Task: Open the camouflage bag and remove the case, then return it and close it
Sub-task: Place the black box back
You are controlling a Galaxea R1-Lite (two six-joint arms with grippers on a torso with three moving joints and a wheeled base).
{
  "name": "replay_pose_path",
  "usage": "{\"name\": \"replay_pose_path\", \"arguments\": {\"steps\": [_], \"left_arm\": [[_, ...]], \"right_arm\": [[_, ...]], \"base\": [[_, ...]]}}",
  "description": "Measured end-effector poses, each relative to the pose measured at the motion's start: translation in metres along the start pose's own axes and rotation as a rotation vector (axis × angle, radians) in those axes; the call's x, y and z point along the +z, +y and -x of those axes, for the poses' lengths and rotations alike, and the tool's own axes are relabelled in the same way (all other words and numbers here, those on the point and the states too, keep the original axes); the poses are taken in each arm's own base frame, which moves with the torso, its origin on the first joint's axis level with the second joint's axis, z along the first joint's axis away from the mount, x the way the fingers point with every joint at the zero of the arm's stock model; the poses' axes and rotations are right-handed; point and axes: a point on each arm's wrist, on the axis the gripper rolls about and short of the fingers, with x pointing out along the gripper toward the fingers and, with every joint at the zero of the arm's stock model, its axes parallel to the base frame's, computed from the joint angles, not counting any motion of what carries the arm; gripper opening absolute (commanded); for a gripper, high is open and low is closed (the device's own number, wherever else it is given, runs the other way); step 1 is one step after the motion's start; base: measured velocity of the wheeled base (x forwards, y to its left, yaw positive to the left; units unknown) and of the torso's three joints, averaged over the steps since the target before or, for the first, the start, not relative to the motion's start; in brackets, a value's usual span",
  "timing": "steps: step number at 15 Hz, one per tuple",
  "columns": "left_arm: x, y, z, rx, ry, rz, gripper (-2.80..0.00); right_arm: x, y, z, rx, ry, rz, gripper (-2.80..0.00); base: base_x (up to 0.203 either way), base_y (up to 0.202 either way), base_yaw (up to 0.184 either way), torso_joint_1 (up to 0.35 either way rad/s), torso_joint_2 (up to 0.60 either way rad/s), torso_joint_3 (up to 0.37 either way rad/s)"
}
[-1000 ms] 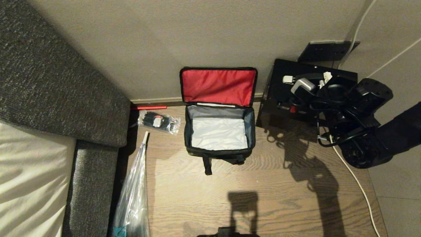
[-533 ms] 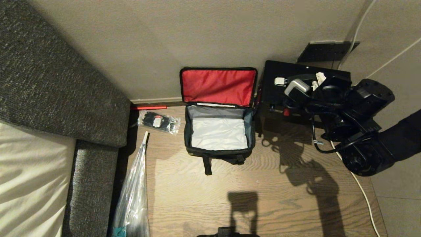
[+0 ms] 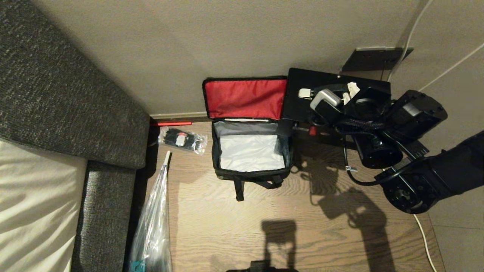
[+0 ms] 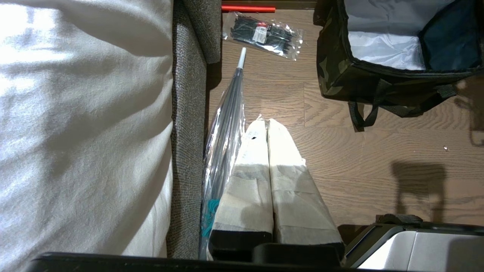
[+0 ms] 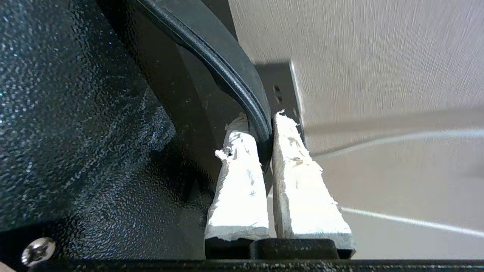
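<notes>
Right tool (image 5: 264,147) clamped on case (image 3: 302,94) handle (image 5: 227,71), case above open camouflage bag (image 3: 249,177)'s right rim; left tool (image 4: 267,128) closed, empty.

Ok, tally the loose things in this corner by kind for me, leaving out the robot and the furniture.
Soft camouflage zip bag, lid open: 1
Flat black rectangular case, held in the right gripper: 1
Clear packet of black ties: 1
Folded clear plastic umbrella: 1
Thin red rod by the skirting: 1
Total: 5
</notes>
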Motion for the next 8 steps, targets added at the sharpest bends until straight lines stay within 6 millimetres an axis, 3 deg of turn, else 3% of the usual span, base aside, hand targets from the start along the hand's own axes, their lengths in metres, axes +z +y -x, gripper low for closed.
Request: {"name": "replay_pose_path", "arguments": {"steps": [8], "left_arm": [[0.000, 0.000, 0.000, 0.000, 0.000, 0.000, -2.80]], "right_arm": [[0.014, -0.001, 0.015, 0.027, -0.027, -0.016, -2.80]], "base": [[0.000, 0.000, 0.000, 0.000, 0.00, 0.000]]}}
